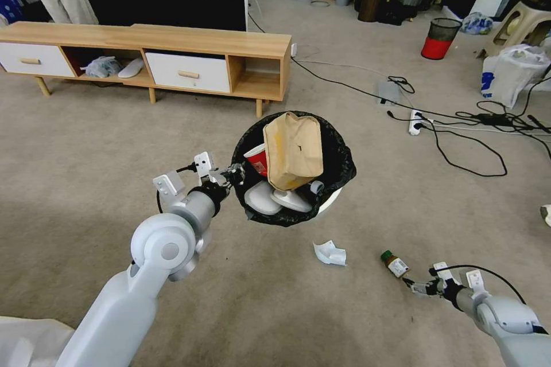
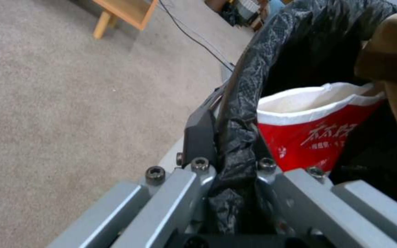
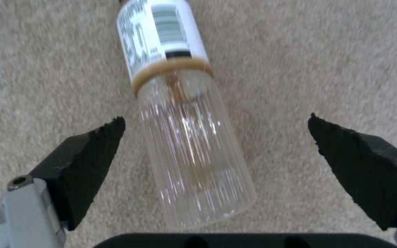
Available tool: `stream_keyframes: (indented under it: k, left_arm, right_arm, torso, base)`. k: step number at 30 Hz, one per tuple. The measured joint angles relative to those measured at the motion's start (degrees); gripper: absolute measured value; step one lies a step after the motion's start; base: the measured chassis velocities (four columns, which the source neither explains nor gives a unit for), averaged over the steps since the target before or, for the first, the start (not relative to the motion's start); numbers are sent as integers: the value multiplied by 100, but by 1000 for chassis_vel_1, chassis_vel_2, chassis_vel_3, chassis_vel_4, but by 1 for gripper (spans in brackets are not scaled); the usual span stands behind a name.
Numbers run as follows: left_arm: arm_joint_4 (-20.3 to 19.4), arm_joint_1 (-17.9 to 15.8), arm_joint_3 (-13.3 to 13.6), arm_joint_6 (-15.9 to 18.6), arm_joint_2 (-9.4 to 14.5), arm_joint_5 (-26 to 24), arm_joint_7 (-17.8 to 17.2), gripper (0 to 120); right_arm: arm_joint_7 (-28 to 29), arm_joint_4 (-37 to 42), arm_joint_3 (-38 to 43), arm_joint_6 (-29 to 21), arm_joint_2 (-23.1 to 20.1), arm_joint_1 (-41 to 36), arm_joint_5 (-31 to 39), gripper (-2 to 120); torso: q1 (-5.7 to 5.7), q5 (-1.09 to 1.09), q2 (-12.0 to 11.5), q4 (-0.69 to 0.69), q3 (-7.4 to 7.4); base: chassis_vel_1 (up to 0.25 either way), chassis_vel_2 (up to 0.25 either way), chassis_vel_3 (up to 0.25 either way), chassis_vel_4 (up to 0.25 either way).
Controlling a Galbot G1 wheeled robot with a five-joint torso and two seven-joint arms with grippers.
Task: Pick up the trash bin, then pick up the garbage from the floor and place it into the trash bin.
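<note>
Bottle [image 3: 187,137] lies on carpet between the spread right gripper [image 3: 217,137] fingers.

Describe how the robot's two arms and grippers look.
Both arms are smooth white-grey tubes with round joint housings. Each wrist carries white brackets and a black cable. The left gripper has grey metal links with dark screws; the right gripper has black wedge-shaped pads.
</note>
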Motion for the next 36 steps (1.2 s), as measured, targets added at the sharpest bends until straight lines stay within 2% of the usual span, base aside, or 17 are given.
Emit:
stream_keyframes:
  k: [15, 16, 17, 19, 22, 24, 25, 27, 28, 30, 36]
  left_arm:
    - [32, -13, 4, -3, -23, 33, 13, 3]
    - [39, -24, 0, -3, -22, 34, 14, 3]
    - [39, -24, 0, -3, -22, 34, 14, 3]
    - [44, -36, 4, -3, -32, 35, 14, 3]
    - [47, -40, 10, -3, -46, 36, 14, 3]
    - [55, -43, 12, -3, -53, 43, 15, 3]
    - [55, -43, 12, -3, -53, 43, 15, 3]
    - [58, -55, 13, -3, -49, 44, 17, 3]
    - [58, -55, 13, -3, -49, 44, 17, 3]
    - [61, -61, 13, -3, -54, 44, 20, 3]
    - [69, -58, 18, -3, -59, 47, 21, 3]
  right_arm:
    - [-27, -195, -81, 139, 190, 88, -295, 99]
    - [-39, -171, -91, 161, 191, 84, -339, 93]
    - [-39, -171, -91, 161, 191, 84, -339, 93]
    - [-112, -152, -91, 181, 189, 103, -384, 83]
    - [-136, -151, -91, 185, 182, 116, -386, 76]
    - [-161, -153, -84, 211, 166, 123, -385, 63]
    - [-161, -153, -84, 211, 166, 123, -385, 63]
    - [-192, -156, -72, 234, 152, 117, -382, 51]
    - [-192, -156, -72, 234, 152, 117, -382, 51]
    - [-216, -162, -64, 258, 147, 115, -375, 41]
    - [-206, -163, -59, 291, 147, 106, -334, 30]
  torso:
    - [0, 0, 0, 0, 0]
    - [0, 0, 0, 0, 0]
    - [0, 0, 0, 0, 0]
    - [0, 0, 0, 0, 0]
    - [0, 0, 0, 0, 0]
    - [0, 0, 0, 0, 0]
    - [0, 0, 0, 0, 0]
    - [0, 0, 0, 0, 0]
    - [0, 0, 0, 0, 0]
    - [0, 0, 0, 0, 0]
    - [0, 0, 0, 0, 0]
  base:
    - [0, 0, 0, 0]
    - [0, 0, 0, 0]
    - [0, 0, 0, 0]
    - [0, 0, 0, 0]
    - [0, 0, 0, 0]
    - [0, 0, 0, 0]
    - [0, 0, 0, 0]
    - [0, 0, 0, 0]
    - [0, 0, 0, 0]
    - [0, 0, 0, 0]
    - [0, 0, 0, 0]
